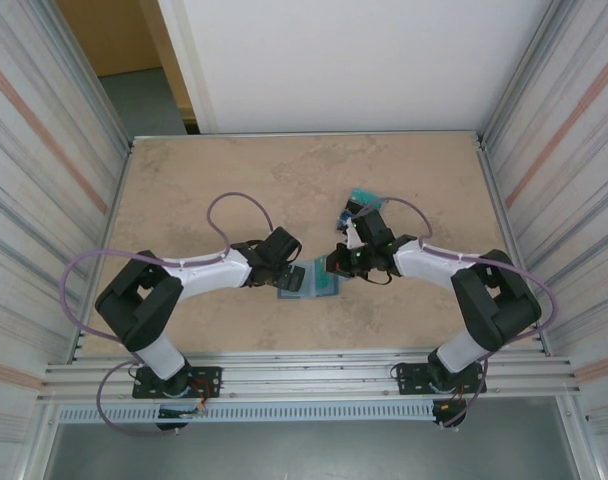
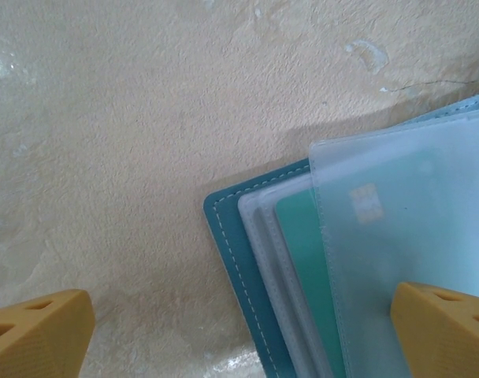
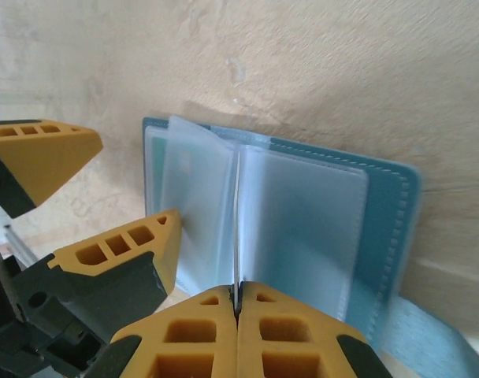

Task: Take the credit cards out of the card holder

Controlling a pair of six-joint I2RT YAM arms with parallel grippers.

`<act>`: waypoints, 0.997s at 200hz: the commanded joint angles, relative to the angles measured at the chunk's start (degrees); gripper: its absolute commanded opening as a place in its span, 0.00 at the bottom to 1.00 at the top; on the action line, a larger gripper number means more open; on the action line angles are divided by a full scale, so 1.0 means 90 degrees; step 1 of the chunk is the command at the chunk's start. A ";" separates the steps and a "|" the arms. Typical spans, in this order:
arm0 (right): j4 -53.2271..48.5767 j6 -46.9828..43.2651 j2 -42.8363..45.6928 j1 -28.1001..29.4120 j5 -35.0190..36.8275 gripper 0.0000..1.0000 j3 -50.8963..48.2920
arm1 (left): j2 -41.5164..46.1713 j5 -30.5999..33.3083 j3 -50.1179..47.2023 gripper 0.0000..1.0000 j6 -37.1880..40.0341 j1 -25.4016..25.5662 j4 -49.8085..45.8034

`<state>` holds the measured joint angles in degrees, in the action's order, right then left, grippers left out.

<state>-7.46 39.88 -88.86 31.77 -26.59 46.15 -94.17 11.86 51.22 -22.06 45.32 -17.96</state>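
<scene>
The card holder lies open on the table between the two arms, its teal-blue cover stitched along the edge. A teal credit card sits inside one clear sleeve, its chip visible through the plastic. My right gripper is shut on the edge of a thin clear sleeve page, which stands upright from the spine of the card holder. My left gripper is open and straddles the holder's left edge; its fingers stand beside the raised page. A few loose credit cards lie behind the right wrist.
Ribbed metal walls close off the table on both sides, with a white panel behind. Bare table surface lies at the back and to the left. The holder's closure tab sticks out at its right side.
</scene>
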 commanded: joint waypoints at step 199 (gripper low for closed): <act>-0.2589 -0.5574 -0.0910 -0.1546 0.2343 0.00 0.3881 | 0.2395 0.0357 -0.0534 0.99 -0.0354 0.0013 -0.0195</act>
<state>-30.09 -3.95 -94.39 18.63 -6.79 77.32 -75.02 12.40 47.20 -24.45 45.39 -20.73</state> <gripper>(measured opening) 0.058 0.986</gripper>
